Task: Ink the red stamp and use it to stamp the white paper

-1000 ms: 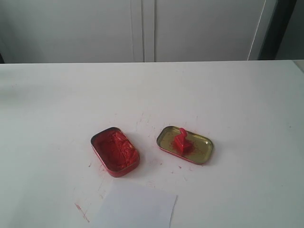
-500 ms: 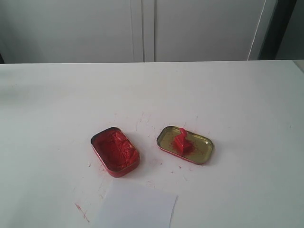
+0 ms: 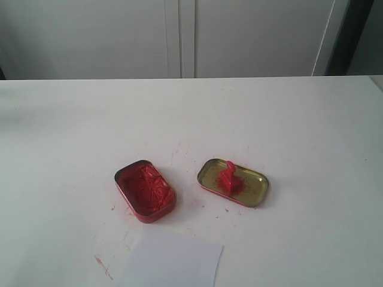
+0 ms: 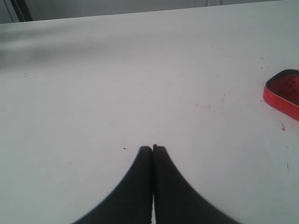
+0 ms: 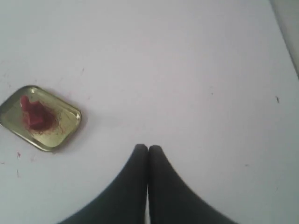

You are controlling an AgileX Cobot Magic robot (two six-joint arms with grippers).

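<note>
The small red stamp [image 3: 228,176] stands in a gold tin lid [image 3: 254,190] right of centre on the table; the right wrist view also shows the stamp [image 5: 32,112] in that lid [image 5: 63,128]. A red tin of ink paste [image 3: 145,190] sits to the left of the lid, and its rim [image 4: 282,92] shows in the left wrist view. The white paper [image 3: 170,260] lies at the front edge of the exterior view, partly cut off. My left gripper [image 4: 153,148] and right gripper [image 5: 148,148] are both shut on nothing, over bare table, far from these things. Neither arm appears in the exterior view.
The white table [image 3: 299,119] carries red ink smears [image 3: 102,266] around the tins and beside the paper. A pale cabinet wall [image 3: 179,36] rises behind the table's far edge.
</note>
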